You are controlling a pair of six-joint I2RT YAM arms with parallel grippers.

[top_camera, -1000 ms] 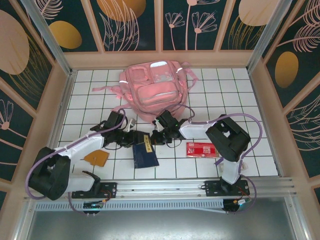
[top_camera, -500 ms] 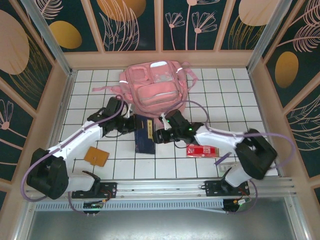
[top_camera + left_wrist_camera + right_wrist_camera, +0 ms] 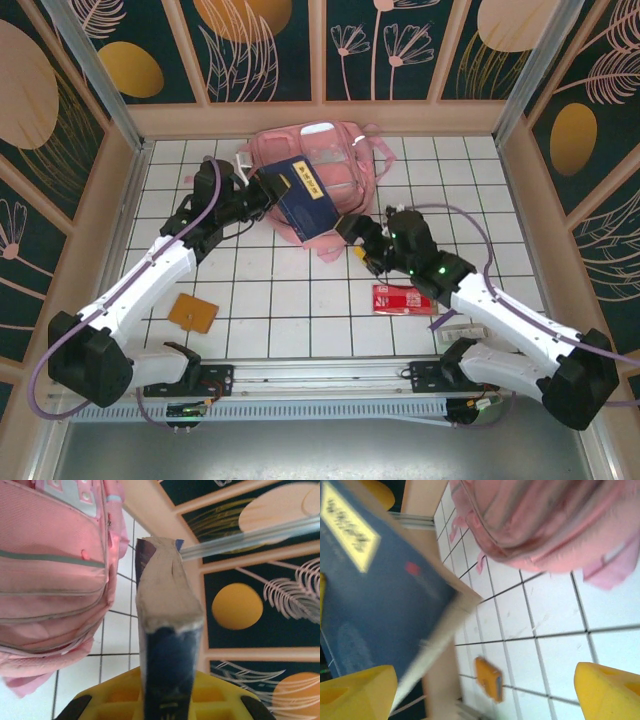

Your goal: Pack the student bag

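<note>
A: Where's the student bag?
B: Upper centre of the overhead frame, lying on the tiled table, pockets up. The left gripper is pinched narrow on one end of the blue book, holding it tilted over the bag's middle
A: And the other one?
B: The right gripper stands wide with nothing in it, just right of the bag's lower edge
A: So what worries you?
B: A one-ended grip on what looks a weighty book: it may swing or slip. I can't tell that any pocket is unzipped, so a drop could land on shut fabric and slide off onto the table. The soft bag may also shift if pushed, and the loose straps near the right gripper could snag. The red packet at lower right waits untouched
</note>
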